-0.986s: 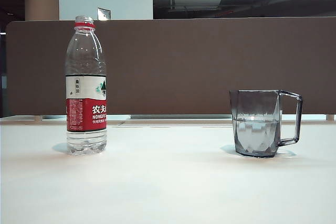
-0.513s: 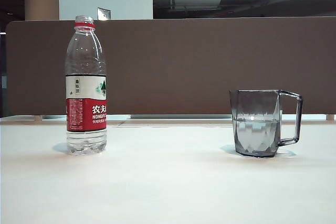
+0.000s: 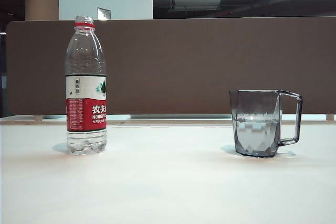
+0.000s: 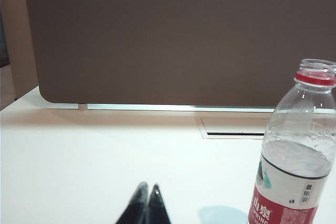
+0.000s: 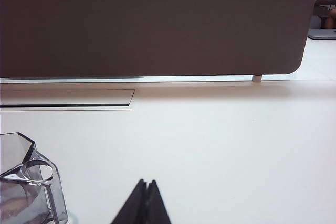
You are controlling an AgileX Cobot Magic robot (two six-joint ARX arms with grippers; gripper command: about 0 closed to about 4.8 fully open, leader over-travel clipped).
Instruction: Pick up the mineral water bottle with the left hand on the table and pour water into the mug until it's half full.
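Ext. view, left to right: no shift vs the pics from a sec ago. The mineral water bottle [image 3: 86,85] stands upright on the counter [image 3: 168,182] at left, same spot, cap off, red neck ring showing. The mug [image 3: 262,123] sits well apart at right, handle to the right, water line approx. halfway up, also unchanged. Neither arm shows in that view in any of the three pics.

Meaning for the task, my read: pour looks done, mug about half full, bottle set back down. Nothing left but to stay clear.

Left claw [image 4: 146,189] is clenched, tips pressed together, grasping nothing, well above the counter and beside the bottle without touching it. Right claw [image 5: 145,184] likewise clenched and empty, near the mug, apart from it.

Writing: bottle label red and white, Chinese chars "农夫" plus "NONGF…" cut off by the curve; small print below too fine to read. Mug has no markings.
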